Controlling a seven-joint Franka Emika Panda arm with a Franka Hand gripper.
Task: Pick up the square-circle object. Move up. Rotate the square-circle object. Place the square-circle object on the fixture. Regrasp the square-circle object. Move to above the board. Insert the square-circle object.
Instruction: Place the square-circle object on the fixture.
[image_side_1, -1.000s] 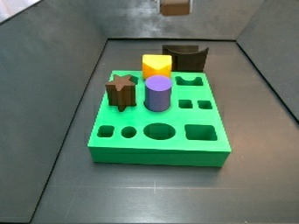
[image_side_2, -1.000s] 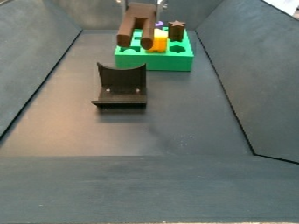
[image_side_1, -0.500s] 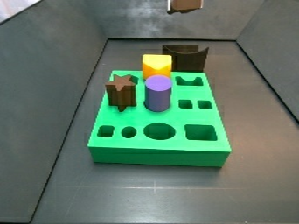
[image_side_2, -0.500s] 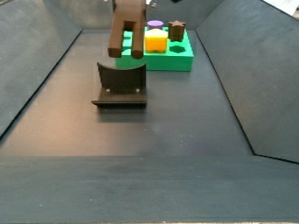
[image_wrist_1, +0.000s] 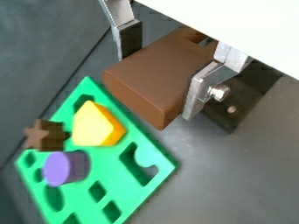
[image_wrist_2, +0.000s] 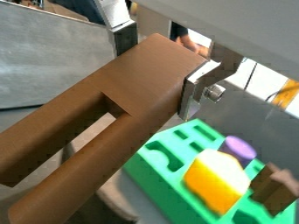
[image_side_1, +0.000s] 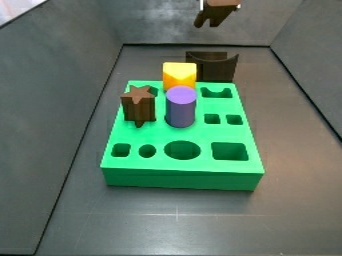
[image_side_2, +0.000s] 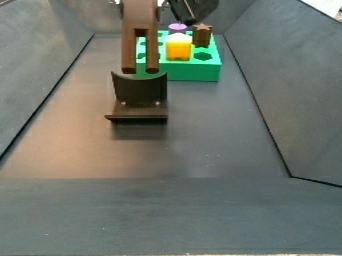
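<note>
The gripper (image_wrist_1: 163, 63) grips the square-circle object (image_side_2: 138, 38), which hangs tilted well above the fixture (image_side_2: 138, 97). The board (image_side_1: 183, 142) sits beyond with its pegs.

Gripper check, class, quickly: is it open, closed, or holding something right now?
Gripper: closed on the square-circle object, which it holds high, above the fixture.
</note>
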